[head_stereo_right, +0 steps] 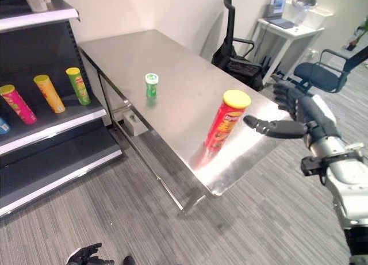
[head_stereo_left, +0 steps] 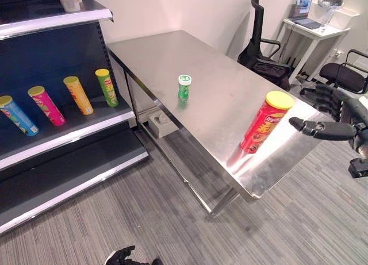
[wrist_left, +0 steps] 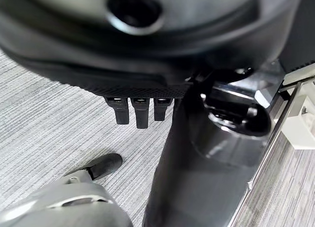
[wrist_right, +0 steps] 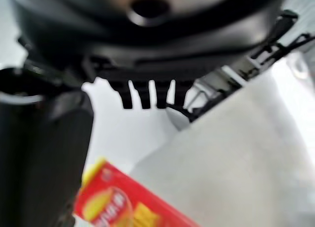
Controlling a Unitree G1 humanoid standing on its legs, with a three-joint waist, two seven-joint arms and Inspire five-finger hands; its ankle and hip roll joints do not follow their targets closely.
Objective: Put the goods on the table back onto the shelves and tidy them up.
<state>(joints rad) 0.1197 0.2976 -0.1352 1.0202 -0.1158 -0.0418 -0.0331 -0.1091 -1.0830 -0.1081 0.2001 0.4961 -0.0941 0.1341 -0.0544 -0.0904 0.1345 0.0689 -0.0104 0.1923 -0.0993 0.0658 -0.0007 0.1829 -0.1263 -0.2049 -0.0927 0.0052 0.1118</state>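
A red chip can with a yellow lid [head_stereo_left: 263, 122] stands upright near the front right edge of the steel table [head_stereo_left: 172, 52]. It shows close up as the red can [wrist_right: 123, 202] in the right wrist view. My right hand [head_stereo_right: 307, 112] hovers just right of it, open, with the thumb pointing at the can and a small gap between them. A small green bottle with a white cap [head_stereo_left: 184, 87] stands mid-table. My left hand [head_stereo_left: 122, 257] hangs low near the floor, fingers [wrist_left: 140, 111] relaxed and holding nothing.
The dark shelf unit [head_stereo_left: 69, 133] stands at the left, its middle shelf carrying several cans: blue [head_stereo_left: 17, 115], pink [head_stereo_left: 46, 105], orange [head_stereo_left: 77, 95], green [head_stereo_left: 107, 87]. A white box [head_stereo_left: 161, 124] sits on the floor under the table. Office chairs [head_stereo_left: 264, 46] and a white desk [head_stereo_left: 313, 26] stand behind.
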